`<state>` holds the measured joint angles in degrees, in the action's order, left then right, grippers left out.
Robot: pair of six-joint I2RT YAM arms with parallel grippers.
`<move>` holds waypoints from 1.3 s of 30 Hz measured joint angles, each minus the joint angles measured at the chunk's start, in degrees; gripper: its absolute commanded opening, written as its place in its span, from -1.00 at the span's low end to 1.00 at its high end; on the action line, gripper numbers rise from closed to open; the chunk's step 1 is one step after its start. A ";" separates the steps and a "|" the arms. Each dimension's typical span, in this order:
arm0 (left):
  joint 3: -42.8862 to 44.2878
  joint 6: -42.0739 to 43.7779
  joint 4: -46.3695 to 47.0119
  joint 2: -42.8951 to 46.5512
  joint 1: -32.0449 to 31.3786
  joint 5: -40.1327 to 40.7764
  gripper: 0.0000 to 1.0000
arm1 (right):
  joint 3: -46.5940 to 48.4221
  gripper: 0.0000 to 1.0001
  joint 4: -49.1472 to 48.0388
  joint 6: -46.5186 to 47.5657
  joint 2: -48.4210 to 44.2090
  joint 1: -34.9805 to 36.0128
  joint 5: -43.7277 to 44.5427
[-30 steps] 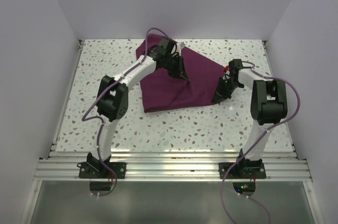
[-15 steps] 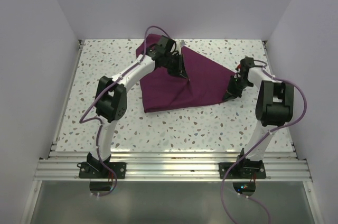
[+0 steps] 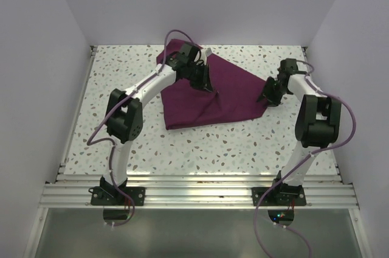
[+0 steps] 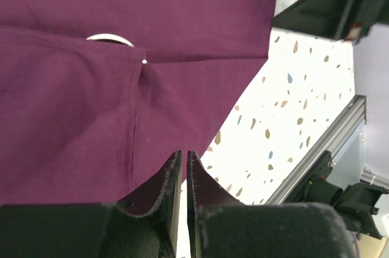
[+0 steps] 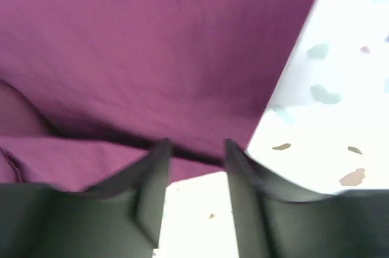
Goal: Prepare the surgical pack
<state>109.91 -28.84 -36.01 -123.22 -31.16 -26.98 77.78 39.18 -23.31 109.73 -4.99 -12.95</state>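
Maroon surgical pack (image 3: 200, 103) lies beneath narrow left end effector (image 4: 184, 153), beside parted right end effector (image 5: 196, 143).

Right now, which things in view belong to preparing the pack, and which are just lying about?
Job: drape; left hand, shut above it; right hand, open at its right corner; steel ring under a fold, probably packed.
Just there: table; rail; walls.
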 measured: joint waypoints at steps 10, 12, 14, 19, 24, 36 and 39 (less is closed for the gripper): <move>-3.69 3.65 -0.57 3.30 0.00 3.41 -0.77 | -1.95 0.61 -13.51 -8.61 -3.08 -2.64 8.59; -4.35 4.52 -0.70 4.15 0.00 3.93 -0.77 | -1.53 0.60 -14.88 -8.96 -1.38 -3.19 9.05; -4.96 5.16 -1.05 5.11 0.00 4.50 -0.77 | -0.72 0.56 -16.52 -9.05 1.16 -3.76 8.96; -5.81 6.47 -1.42 6.43 0.00 5.25 -0.77 | 1.29 0.47 -20.37 -9.07 5.11 -4.85 8.22; -6.32 7.02 -1.53 6.45 0.02 5.38 -0.77 | 3.06 0.26 -22.69 -8.41 7.48 -5.22 6.58; -6.32 6.95 -2.43 6.45 0.15 5.86 -0.78 | 3.26 -0.88 -22.77 -5.49 9.03 -5.25 2.62; -6.32 6.86 -2.93 6.45 0.98 6.34 -0.81 | 3.21 -1.00 -21.90 -5.16 8.76 -5.20 1.73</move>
<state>103.59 -21.98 -38.94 -116.77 -30.17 -20.64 80.99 17.28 -28.47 118.50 -10.20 -11.22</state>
